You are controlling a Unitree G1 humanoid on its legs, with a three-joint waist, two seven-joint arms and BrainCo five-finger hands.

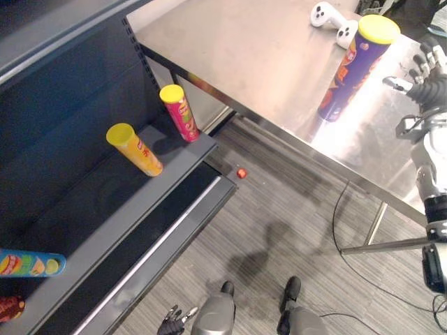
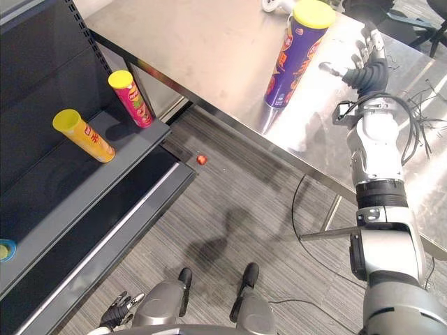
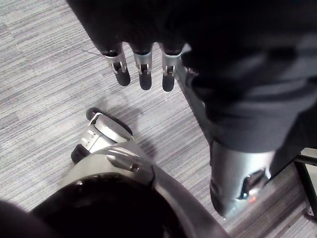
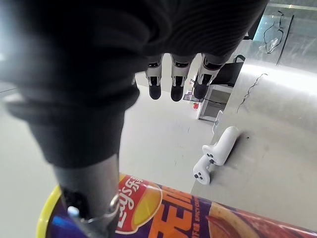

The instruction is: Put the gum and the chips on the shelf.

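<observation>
A: What is being recorded, shelf side first?

B: Four cans are being carried by the shelf (image 1: 112, 230). A blue-green can (image 1: 31, 264) and a red can are standing at its near end. A yellow can (image 1: 135, 150) and a pink can (image 1: 180, 112) are set toward its far end. The left hand (image 1: 172, 322) is being held low over the floor (image 1: 279, 209), fingers straight and slightly spread, nothing in them. A small red object (image 1: 242, 172) is being noted on the floor between shelf and table. Whether it is the gum cannot be told.

A: And the table (image 1: 265, 63)?

B: A white controller (image 1: 333, 21) is being noted at the far edge. The purple chips can (image 1: 356, 66), yellow-lidded, is being left upright near the front edge. The right hand (image 2: 369, 66) is being held just beside it, fingers straight, thumb apart, no contact being seen.

A: Handling?

B: The can is being judged light, stiff, smooth-walled and tall, so easily tipped. A wrap round the mid-body is being advised, without heavy squeeze.
</observation>
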